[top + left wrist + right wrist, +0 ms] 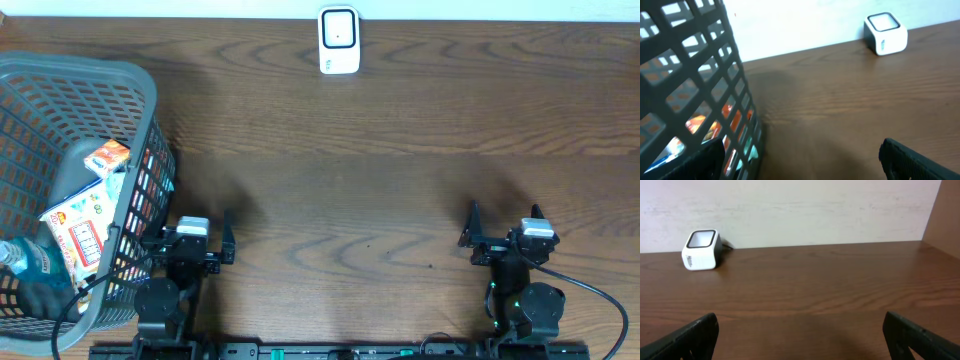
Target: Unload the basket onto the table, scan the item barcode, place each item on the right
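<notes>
Barcode scanner (339,40): small white unit with a pale window in a dark frame, upright at the far edge of the bench, about midway along it, against the wall; nothing touches it.
Items: a printed bag (85,225), an orange carton (105,157) and a bottle (25,262) with a blue label, all lying in the basket; no barcode can be made out.
Basket (140,110): grey plastic mesh, at the left end of the bench, well apart from the scanner; orange packaging shows through its wall in the left wrist view.
Bench (380,180): dark brown wood grain, bare between the basket and the two arms.
Room: plain pale wall (805,210) directly behind the bench; a brown panel at the right edge of the right wrist view.
Left gripper (194,224): spread wide, holding nothing, at the near edge just beside the basket wall, which fills the left of its wrist view.
Right gripper (505,222): spread wide, holding nothing, at the near edge on the right, with open bench between it and the scanner.
Cable (600,300): black, looping from the right arm's base.
</notes>
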Controlling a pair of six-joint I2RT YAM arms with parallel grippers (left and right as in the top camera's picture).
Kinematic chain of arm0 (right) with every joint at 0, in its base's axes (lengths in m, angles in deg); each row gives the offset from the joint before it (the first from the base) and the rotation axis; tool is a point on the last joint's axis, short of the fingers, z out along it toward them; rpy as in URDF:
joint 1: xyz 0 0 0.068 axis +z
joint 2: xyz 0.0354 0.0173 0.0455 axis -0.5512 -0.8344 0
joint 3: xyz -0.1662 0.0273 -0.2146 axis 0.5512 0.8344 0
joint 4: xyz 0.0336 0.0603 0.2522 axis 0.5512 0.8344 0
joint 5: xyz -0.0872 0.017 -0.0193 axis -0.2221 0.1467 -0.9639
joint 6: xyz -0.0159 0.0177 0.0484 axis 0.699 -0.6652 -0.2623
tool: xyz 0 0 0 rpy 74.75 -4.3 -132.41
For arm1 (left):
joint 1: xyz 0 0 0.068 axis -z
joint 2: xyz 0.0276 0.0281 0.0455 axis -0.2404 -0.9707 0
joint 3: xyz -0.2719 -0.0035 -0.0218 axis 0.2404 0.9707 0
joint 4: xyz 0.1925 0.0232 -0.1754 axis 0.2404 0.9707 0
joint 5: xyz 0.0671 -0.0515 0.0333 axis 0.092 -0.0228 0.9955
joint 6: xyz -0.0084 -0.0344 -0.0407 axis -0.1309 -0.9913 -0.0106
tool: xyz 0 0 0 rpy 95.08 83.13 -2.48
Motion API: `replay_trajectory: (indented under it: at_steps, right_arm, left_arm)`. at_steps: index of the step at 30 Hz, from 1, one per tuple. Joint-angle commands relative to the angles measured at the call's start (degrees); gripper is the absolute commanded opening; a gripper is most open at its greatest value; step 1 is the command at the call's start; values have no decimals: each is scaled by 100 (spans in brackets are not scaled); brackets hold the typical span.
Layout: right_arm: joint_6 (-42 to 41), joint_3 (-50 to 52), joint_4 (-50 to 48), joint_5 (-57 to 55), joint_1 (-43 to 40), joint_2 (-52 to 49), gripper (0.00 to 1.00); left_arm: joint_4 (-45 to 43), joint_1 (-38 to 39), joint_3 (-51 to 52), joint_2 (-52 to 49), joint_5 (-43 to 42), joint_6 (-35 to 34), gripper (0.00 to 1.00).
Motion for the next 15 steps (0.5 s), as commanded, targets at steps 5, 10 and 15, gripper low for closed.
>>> replay_trajectory:
  at_steps: [5,10,15]
  right_arm:
    - [-33,7,20,-11,11,26,99]
    - [-33,7,22,-11,11,26,99]
    - [-33,7,22,-11,11,26,99]
  left_arm:
    - [-439,2,-304,33,-2199,-693,98]
    - [-417,2,-975,-197,-2452,-1217,98]
    - [-417,2,-2015,-881,-2581,-1226,98]
